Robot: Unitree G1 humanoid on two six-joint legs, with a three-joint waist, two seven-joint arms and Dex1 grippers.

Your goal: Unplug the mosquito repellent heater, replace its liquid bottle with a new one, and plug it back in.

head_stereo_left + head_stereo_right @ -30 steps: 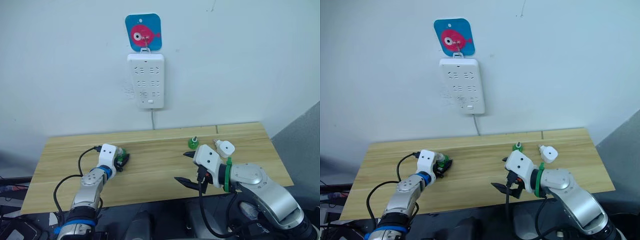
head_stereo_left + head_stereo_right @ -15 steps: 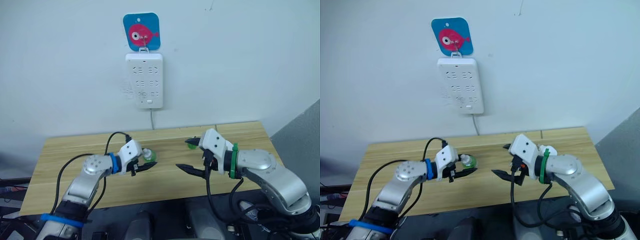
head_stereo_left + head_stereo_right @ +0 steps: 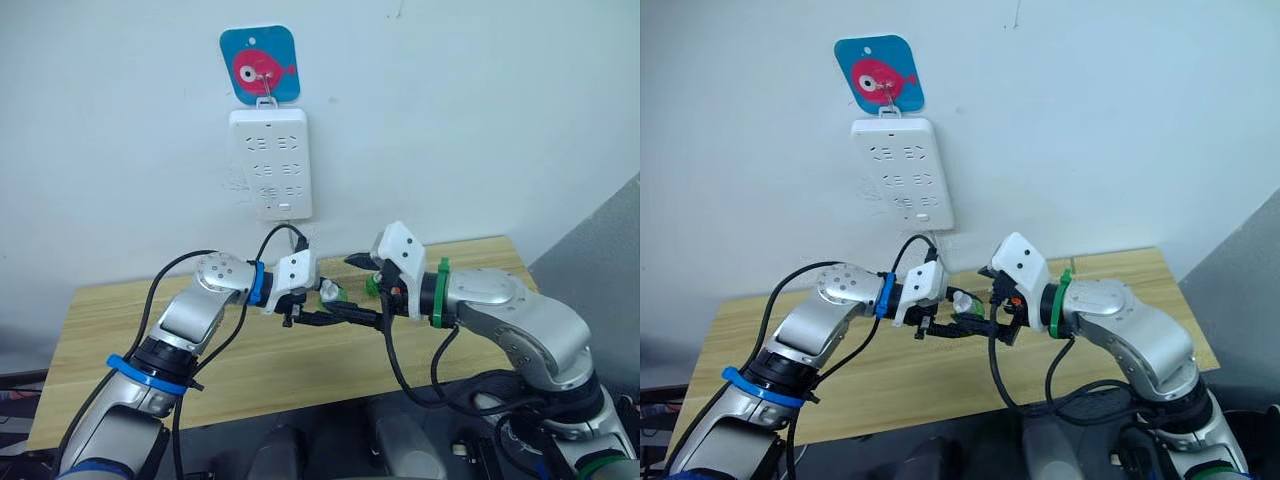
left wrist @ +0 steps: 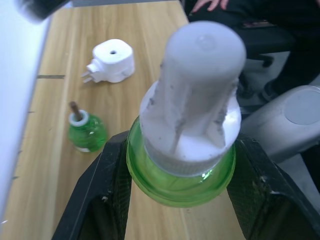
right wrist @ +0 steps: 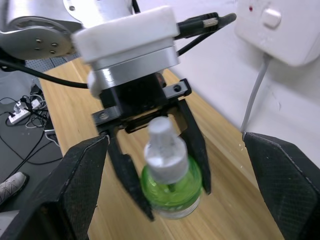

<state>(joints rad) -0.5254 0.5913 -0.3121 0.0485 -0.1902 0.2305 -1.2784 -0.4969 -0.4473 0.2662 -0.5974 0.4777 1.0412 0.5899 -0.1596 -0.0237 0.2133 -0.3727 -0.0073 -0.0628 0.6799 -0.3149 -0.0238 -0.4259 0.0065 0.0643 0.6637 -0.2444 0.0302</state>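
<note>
- Now the left gripper (image 4: 180,200) clamps a capped green bottle (image 4: 185,130) between its black fingers (image 4: 102,200)
- Facing it, the right gripper (image 5: 170,175) is spread wide, either side of that bottle, not touching
- Beyond the left gripper, the mosquito repellent heater (image 4: 111,61) lies on the table (image 4: 150,30) beside an uncapped bottle (image 4: 86,132)

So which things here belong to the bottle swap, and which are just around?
Job:
- capped green bottle, held in the left claw
- right claw, open
- uncapped green bottle
- heater
- power strip

Just around:
- fish hook plate
- table
</note>
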